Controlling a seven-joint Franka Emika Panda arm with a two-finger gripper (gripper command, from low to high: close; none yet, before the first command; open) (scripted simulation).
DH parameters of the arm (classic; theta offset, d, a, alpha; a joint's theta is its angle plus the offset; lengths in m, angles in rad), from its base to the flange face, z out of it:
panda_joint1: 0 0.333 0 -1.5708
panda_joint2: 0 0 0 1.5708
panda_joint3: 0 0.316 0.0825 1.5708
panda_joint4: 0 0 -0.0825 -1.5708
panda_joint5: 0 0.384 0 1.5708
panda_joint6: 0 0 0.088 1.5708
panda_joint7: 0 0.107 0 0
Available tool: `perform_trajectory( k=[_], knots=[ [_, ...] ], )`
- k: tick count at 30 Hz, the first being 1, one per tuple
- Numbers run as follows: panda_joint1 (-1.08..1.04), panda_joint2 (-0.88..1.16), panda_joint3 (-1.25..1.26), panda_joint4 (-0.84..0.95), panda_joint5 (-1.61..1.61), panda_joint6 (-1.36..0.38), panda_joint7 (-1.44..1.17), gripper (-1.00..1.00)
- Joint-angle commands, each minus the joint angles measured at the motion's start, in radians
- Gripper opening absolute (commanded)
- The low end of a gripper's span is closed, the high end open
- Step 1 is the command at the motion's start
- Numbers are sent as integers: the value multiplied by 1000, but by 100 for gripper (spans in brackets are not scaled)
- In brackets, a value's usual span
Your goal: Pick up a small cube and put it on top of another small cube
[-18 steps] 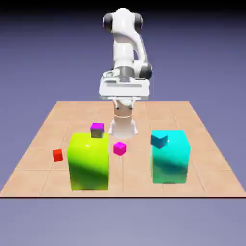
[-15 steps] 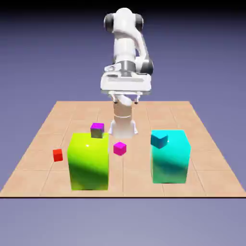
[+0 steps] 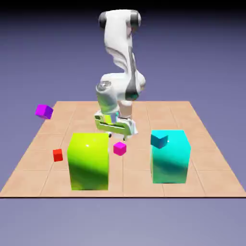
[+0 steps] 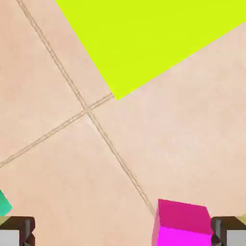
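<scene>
1. My jaws stand wide apart with nothing between them. In the hand view the two grey finger tips sit at the bottom corners, and the gripper looks down on the tiled table top and the blocks on it.

2. The small magenta cube rests on the table in the gap between the lime block and the cyan block, nearer the lime one. From the hand it shows low and off to one side, just beside one finger tip and not centred in the gap.

3. I judge the step in hand to be lining up over that cube. I would slide the hand until the cube sits midway between the tips, square the jaws to its faces, then descend. The lime block is close, so I want the finger on that side to stay clear of its wall.

4. A violet-purple cube shows off the table's edge at the exterior view's left, apparently in mid-air. A red cube lies on the tiles and a teal cube sits at the cyan block's upper corner.

5. The magenta cube's lower part is cut off by the hand view's bottom edge. In the exterior view my finger tips are too small to make out against the arm.
</scene>
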Motion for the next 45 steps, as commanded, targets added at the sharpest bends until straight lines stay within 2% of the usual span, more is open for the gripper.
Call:
perform_trajectory(
  k=[1, 3, 12, 13, 23, 25, 33, 38, 45],
  knots=[
    [12, 36, -28, -14, 6, -1, -2, 0],
    [23, 69, -53, -27, 12, -3, -5, 0],
    [9, 369, 120, -15, 402, 236, -272, 0],
    [9, 369, 120, -15, 402, 236, -272, -100],
    [23, 69, -53, -27, 12, -3, -5, -100],
    [9, 71, -62, -8, -7, -15, -46, -100],
    [-281, -79, -90, 84, -190, -156, -37, -100],
    [-454, -148, -18, 207, -239, -280, 56, -100],
    [-522, -104, 234, 460, -114, -443, 249, -100]
  ],
)
